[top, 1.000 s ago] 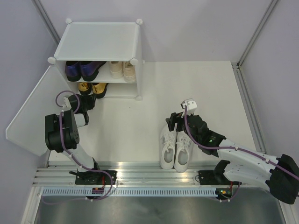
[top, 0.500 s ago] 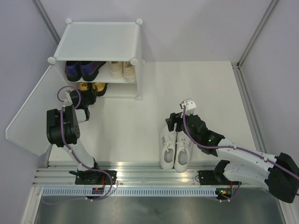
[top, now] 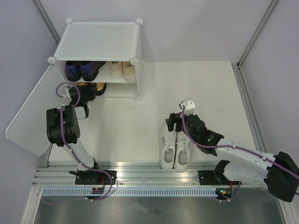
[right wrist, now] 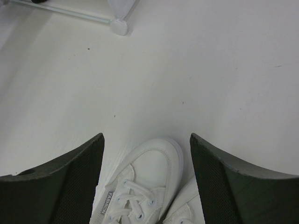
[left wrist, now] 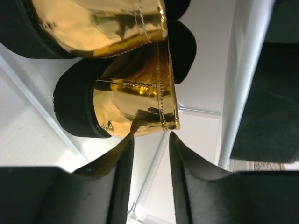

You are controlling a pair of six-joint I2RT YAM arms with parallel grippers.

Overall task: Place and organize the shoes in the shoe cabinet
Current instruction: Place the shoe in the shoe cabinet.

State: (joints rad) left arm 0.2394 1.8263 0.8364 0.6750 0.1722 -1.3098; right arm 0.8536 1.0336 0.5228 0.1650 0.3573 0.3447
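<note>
In the cabinet (top: 100,42), purple loafers (top: 81,70) sit beside beige sneakers (top: 122,70).

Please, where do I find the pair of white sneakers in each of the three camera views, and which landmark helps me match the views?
Top external: the white sneakers lie side by side, lower centre.
Left wrist: not in it.
Right wrist: the white sneakers show only their toes, at bottom centre.
Shared landmark: the shoe cabinet's lower front corner connector, visible in the top and right wrist views.

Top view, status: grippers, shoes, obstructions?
Left gripper slightly open at gold heels, lower compartment. Right gripper open over white sneakers on table. Cabinet door open; nothing blocks.
</note>
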